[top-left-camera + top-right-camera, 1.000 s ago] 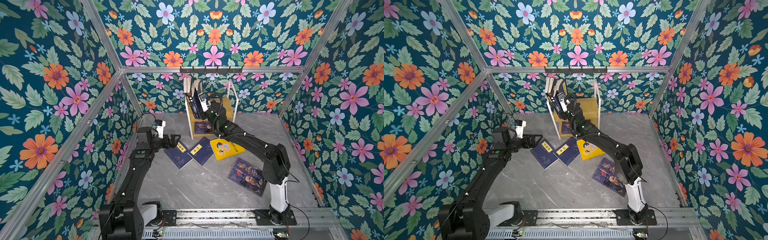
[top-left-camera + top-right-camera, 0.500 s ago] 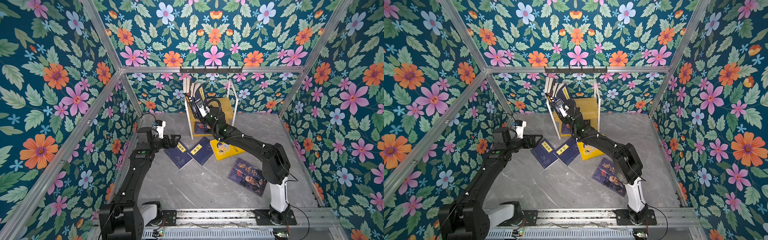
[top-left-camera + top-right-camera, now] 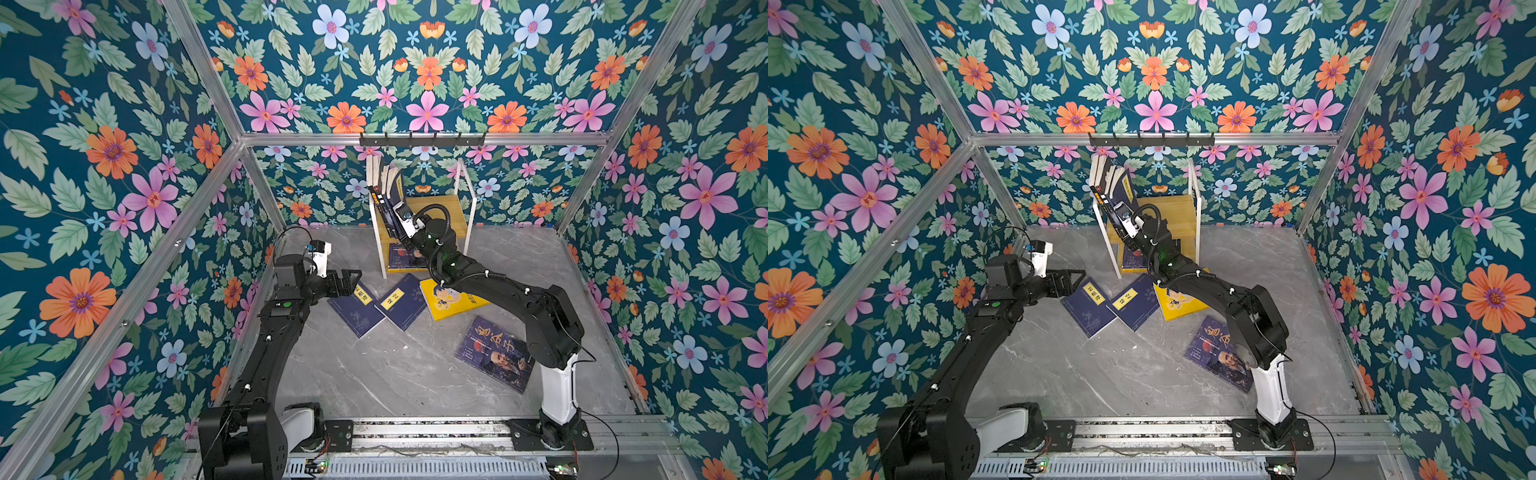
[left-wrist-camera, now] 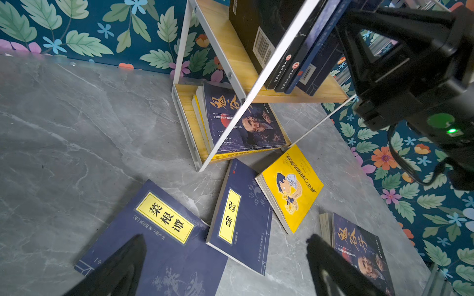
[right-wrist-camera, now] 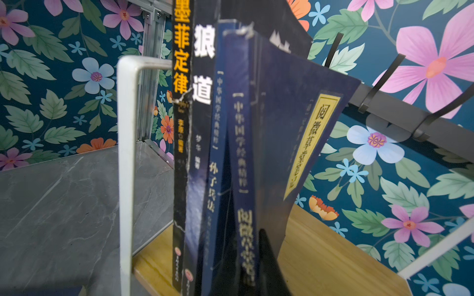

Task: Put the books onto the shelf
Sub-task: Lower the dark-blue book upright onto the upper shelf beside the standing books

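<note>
**Navy book at the end of the row on the upper board**

Flowered walls close in a grey marbled floor (image 3: pixel 374 374). The shelf (image 3: pixel 440 203) stands at the upper middle of both top views, against the back wall. The right gripper (image 5: pixel 246 261) reaches to its upper board, with one finger on each side of the lower spine of a navy book (image 5: pixel 295 143). Whether it pinches the book or not, I cannot tell. I judge the step is to leave this book upright. The jaws should open slowly and draw straight back, because the soft cover bends and the book may tip toward the free side. The left gripper (image 4: pixel 225 264) hangs spread wide over the floor, at the middle left of the top views.

The upper board holds the standing row (image 3: pixel 384 183), which leans on the white frame. The lower board holds a purple-blue book (image 4: pixel 243 123) flat on a yellow one. On the floor lie two navy books (image 3: pixel 359 309), a yellow book (image 3: pixel 451 299) and a bearded-man book (image 3: pixel 496 353)
</note>
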{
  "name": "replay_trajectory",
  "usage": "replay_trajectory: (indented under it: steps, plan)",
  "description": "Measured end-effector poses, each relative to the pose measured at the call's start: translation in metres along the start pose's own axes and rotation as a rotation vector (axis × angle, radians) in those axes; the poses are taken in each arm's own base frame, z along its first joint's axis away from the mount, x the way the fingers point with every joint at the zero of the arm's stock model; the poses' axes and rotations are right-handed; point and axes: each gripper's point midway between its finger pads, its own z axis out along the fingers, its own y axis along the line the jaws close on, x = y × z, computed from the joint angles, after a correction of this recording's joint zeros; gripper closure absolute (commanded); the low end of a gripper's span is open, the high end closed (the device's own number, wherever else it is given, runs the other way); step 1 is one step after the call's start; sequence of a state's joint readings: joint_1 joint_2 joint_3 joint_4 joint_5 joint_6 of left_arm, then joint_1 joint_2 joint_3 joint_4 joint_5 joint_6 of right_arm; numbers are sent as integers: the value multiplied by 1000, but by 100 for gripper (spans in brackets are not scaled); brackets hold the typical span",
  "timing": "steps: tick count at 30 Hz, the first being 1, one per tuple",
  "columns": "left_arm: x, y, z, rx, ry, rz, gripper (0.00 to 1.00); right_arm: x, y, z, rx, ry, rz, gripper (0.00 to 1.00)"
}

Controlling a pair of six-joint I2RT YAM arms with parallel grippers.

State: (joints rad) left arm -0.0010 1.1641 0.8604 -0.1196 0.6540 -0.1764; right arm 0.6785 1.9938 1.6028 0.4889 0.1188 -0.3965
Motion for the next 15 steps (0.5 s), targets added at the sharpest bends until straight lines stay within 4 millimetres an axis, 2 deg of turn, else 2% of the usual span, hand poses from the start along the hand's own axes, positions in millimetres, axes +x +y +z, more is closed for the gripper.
replay_trajectory:
  steps: [5, 9, 12, 15]
  plan:
    - [0, 0, 0, -1, -1, 1, 0, 16, 5, -7, -66, 29, 25, 58]
    - [1, 1, 0, -3, 0, 0, 0, 12, 4, -15, -124, 9, 56, 50]
    - [-1, 2, -1, -5, -5, 1, 0, 10, 3, -23, -172, 0, 84, 39]
    - [-2, 2, -1, -5, -14, 6, 0, 14, -3, -31, -234, 2, 125, 24]
